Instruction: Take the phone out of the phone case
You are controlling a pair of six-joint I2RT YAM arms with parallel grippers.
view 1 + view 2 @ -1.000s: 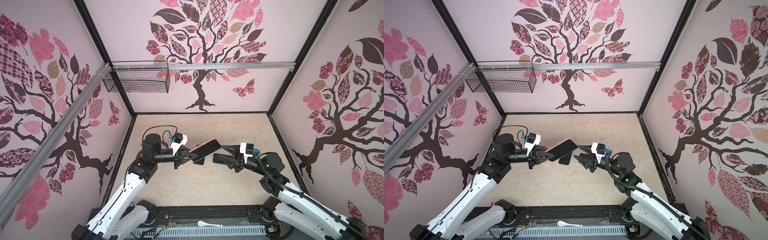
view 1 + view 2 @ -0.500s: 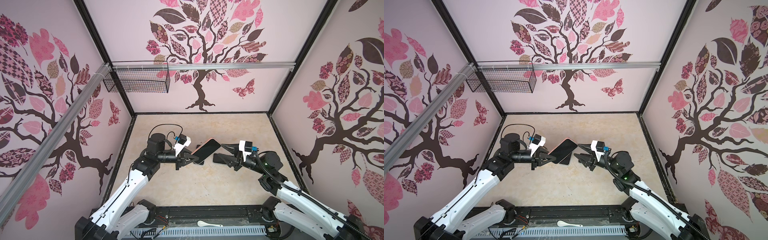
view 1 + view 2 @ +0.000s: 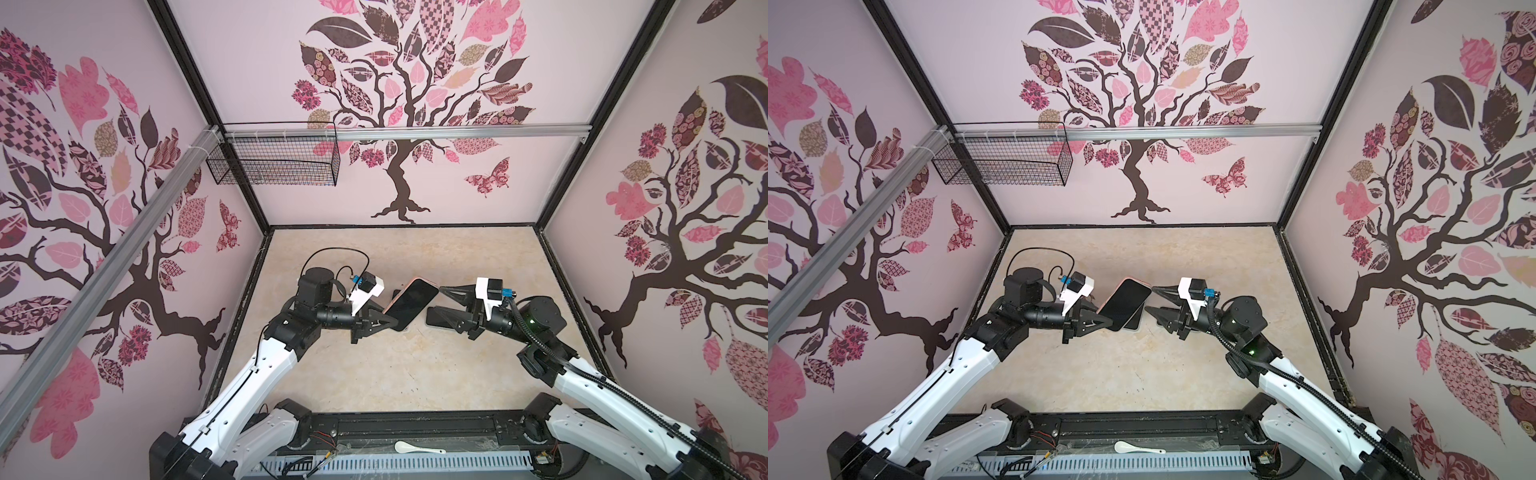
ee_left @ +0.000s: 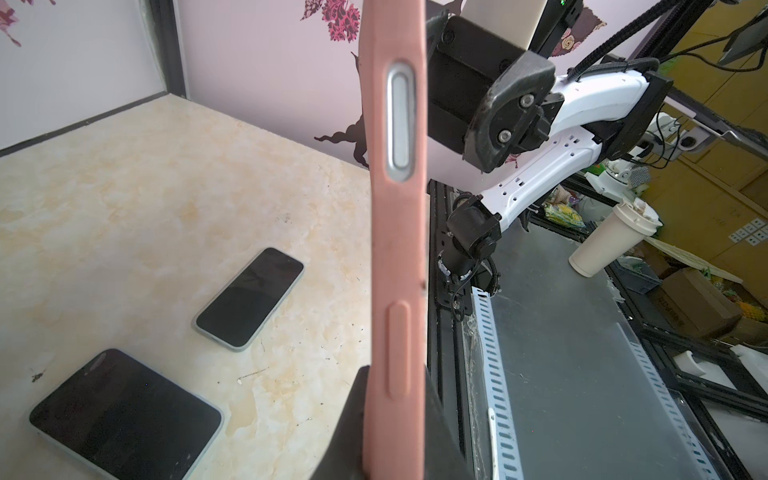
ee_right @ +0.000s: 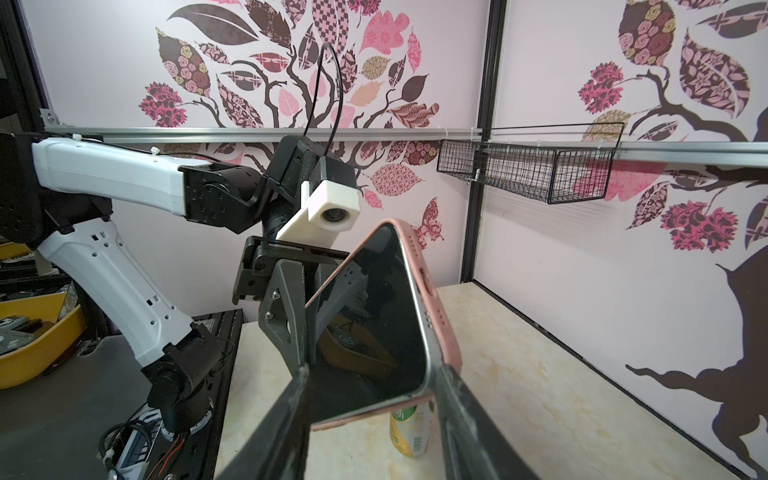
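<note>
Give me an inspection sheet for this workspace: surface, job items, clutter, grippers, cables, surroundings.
Surface: marbled beige tabletop, few dark specks.
Job's things: phone in pink phone case, lifted, tilted.
Clutter: spare phone and second spare phone flat, screens up; white spoon at front base.
Grippers: left gripper shut on pink phone case; right gripper open beside phone's far end.
Cables: black cable loop above left wrist.
Surroundings: tree-decal walls, wire basket on back rail.

The phone [image 3: 411,301], its screen dark, sits in its pink case [image 4: 395,249], held in the air and tilted. One end is pinched between the left fingers [image 5: 286,316], and the opposite corner is just short of the spread right fingers [image 5: 469,419].
</note>
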